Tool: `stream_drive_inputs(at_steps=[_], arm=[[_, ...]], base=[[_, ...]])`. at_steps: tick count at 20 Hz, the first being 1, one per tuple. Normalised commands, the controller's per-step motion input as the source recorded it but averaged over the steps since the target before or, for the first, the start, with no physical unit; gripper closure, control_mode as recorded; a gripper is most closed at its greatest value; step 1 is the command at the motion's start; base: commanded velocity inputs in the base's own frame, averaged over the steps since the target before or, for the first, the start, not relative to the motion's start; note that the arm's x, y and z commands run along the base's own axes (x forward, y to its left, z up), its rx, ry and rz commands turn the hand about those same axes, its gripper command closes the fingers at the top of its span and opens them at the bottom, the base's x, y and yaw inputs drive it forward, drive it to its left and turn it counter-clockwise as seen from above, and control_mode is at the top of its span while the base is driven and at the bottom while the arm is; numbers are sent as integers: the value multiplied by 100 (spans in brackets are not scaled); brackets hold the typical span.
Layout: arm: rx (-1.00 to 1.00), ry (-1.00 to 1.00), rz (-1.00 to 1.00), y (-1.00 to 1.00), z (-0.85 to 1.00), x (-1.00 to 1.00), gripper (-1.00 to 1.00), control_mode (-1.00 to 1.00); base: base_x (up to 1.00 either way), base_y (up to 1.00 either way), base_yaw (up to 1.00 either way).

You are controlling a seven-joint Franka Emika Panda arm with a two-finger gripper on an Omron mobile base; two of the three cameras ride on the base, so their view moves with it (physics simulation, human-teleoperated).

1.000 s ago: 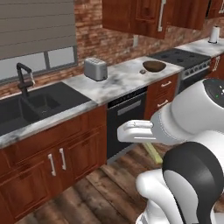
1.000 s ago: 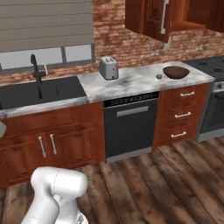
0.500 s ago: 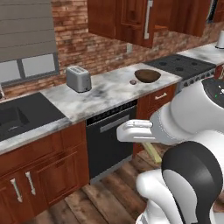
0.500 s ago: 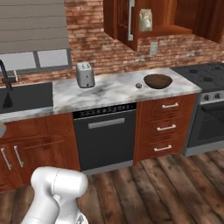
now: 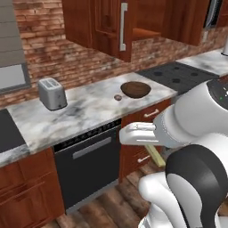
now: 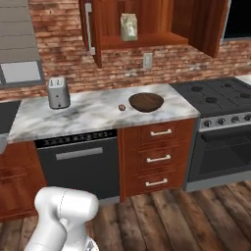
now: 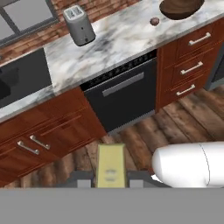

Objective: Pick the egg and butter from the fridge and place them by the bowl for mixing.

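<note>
My gripper [image 7: 110, 180] is shut on the butter [image 7: 110, 164], a pale yellow-green stick that stands up between the dark fingertips in the hand view. The stick also pokes out under the white arm as the butter [image 5: 156, 155] in the left base view. On the marble counter [image 6: 93, 113] sits the dark brown bowl [image 6: 146, 102] [image 5: 136, 89] [image 7: 180, 8]. The small brownish egg [image 6: 121, 107] [image 5: 118, 97] [image 7: 154, 21] lies on the counter just left of the bowl, apart from it. The fridge is out of view.
A silver toaster [image 6: 58, 92] [image 7: 79, 25] stands at the counter's left. A black dishwasher [image 6: 78, 159] and wooden drawers [image 6: 156, 158] are below the counter, a stove [image 6: 215, 95] to the right. An upper cabinet stands open with a bag [image 6: 129, 26] inside. The dark sink [image 7: 17, 78] lies left.
The whole picture has shifted left: the base has driven right along the counter, bringing the bowl and egg nearer the middle. The gripper stays shut on the butter.
</note>
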Motion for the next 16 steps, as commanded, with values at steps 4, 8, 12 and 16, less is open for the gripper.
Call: stream_drive_inputs(at_steps=[4,8,12,16], arm=[[0,0,0,0,0,0,100,100],[0,0,0,0,0,0,100,100],[0,0,0,0,0,0,100,100],[0,0,0,0,0,0,100,100]], base=[[100,-100,7],[100,-100,7],[100,-100,7],[100,-97,13]])
